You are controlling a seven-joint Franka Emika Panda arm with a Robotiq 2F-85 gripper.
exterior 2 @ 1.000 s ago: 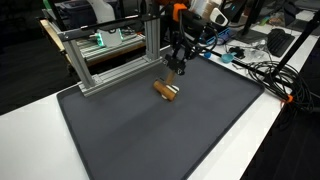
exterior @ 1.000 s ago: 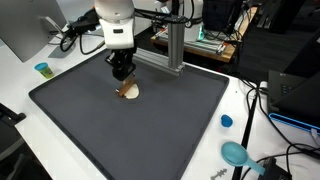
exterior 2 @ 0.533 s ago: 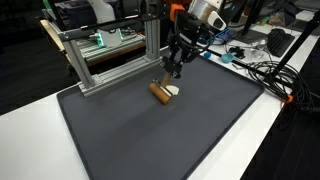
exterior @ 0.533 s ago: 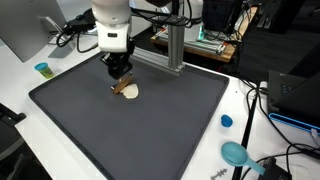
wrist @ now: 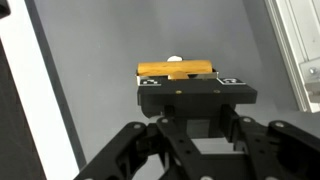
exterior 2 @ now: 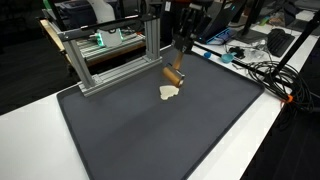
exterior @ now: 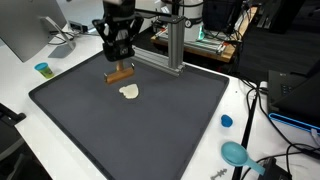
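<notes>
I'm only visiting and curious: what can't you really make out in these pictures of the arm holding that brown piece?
Pale scrap: in the wrist view, almost wholly hidden behind the brown roller.
Gripper: in an exterior view, too small to show how its fingers pinch the roller.
Teal object: in an exterior view, too small to identify.

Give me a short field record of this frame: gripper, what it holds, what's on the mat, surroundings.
gripper: gripper shut on the brown roller, raised above the mat
held item: brown roller, roughly level, clear of the mat
on mat: pale piece, lying flat, apart from the roller
surface: dark grey mat on a white table
surroundings: metal frame on the mat's back edge; blue cap on the table beside the mat
</notes>
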